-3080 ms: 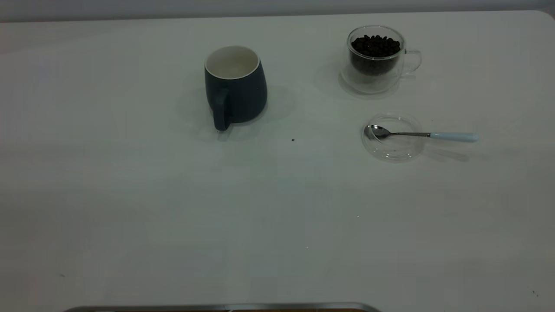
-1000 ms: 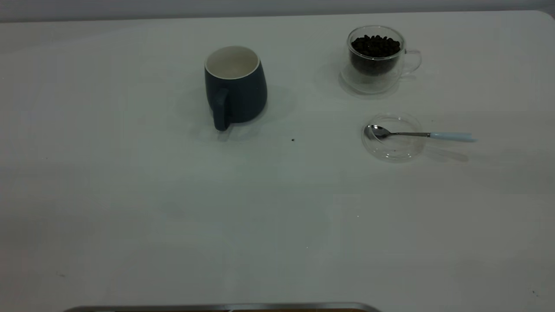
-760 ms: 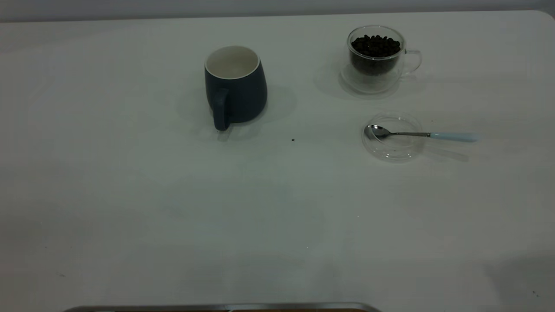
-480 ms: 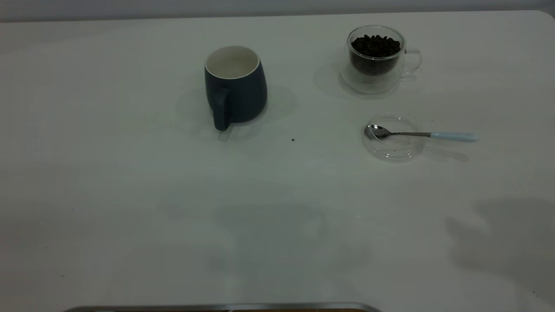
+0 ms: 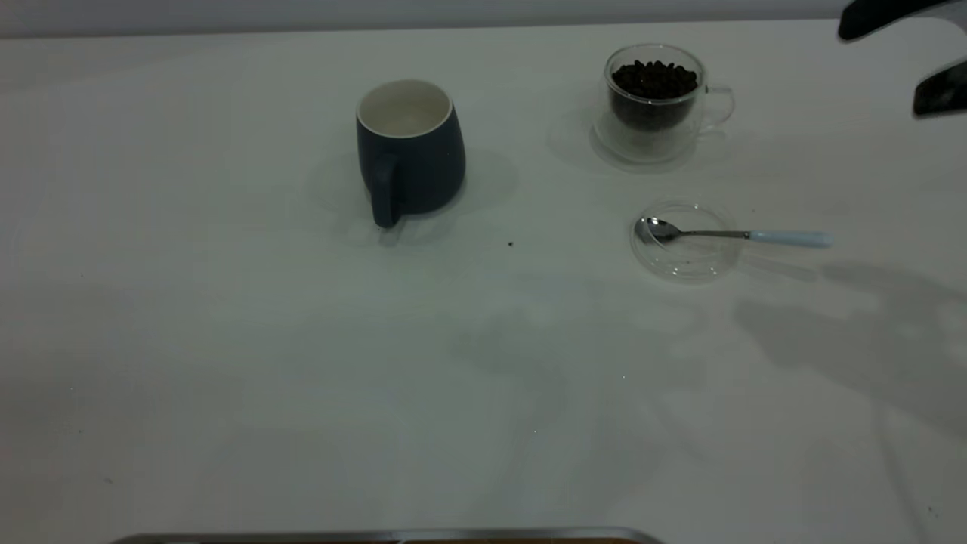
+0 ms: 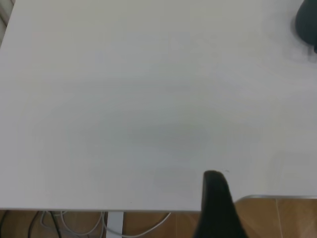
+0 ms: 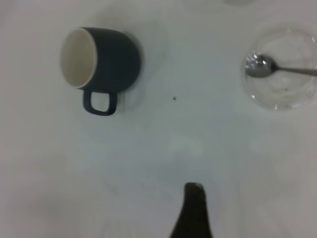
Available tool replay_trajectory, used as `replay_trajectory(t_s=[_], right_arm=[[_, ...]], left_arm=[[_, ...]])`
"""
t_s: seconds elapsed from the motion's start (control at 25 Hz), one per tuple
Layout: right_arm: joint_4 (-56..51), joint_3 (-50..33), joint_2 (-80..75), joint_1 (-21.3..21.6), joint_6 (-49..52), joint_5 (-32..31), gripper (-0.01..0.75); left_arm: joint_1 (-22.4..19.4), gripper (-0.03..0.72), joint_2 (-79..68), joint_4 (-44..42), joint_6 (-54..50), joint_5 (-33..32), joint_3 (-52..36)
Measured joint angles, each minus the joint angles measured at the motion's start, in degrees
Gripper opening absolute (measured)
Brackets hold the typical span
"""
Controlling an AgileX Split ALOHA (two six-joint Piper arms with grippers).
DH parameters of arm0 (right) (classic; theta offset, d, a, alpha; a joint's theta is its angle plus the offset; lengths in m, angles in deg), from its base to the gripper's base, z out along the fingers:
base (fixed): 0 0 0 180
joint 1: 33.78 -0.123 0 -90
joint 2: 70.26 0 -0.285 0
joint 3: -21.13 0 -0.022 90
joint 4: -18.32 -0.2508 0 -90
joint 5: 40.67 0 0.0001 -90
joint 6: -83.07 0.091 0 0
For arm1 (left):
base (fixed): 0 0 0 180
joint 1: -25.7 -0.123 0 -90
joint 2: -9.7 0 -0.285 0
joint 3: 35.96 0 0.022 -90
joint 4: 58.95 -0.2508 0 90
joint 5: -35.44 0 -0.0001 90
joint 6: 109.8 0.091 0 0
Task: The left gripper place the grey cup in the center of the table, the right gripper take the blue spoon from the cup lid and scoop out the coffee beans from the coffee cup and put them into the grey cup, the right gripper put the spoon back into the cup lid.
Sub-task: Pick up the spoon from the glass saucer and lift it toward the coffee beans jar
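The grey cup (image 5: 410, 151) stands upright left of the table's (image 5: 227, 340) middle, its handle toward the near edge; the right wrist view shows the cup (image 7: 101, 59) too. At the far right stands the coffee cup (image 5: 656, 106), holding coffee beans (image 5: 654, 78). In front of it the blue spoon (image 5: 733, 235) lies with its bowl in the cup lid (image 5: 686, 257) and its handle sticking out to the right. My right gripper (image 5: 880, 69) hangs open at the upper right corner, high above the table and right of the coffee cup. My left gripper (image 6: 216, 198) is over the table's near edge, far from the grey cup (image 6: 307, 22).
A small dark speck (image 5: 510, 244) lies between the grey cup and the lid. A metal strip (image 5: 378, 536) runs along the near edge. Arm shadows fall over the right and middle of the table.
My right gripper has come into the exterior view at the upper right corner. Its shadow has spread up across the table's right side. Cups, lid and spoon have not moved.
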Motion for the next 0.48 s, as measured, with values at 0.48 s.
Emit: replay_trajectory(t_s=[0.48], right_arm=[[-19.34, 0.58, -19.51, 2.59, -15.86, -0.68, 0.748]], left_arm=[[0.0, 0.567, 0.0, 0.0, -0.06, 0.0, 0.0]])
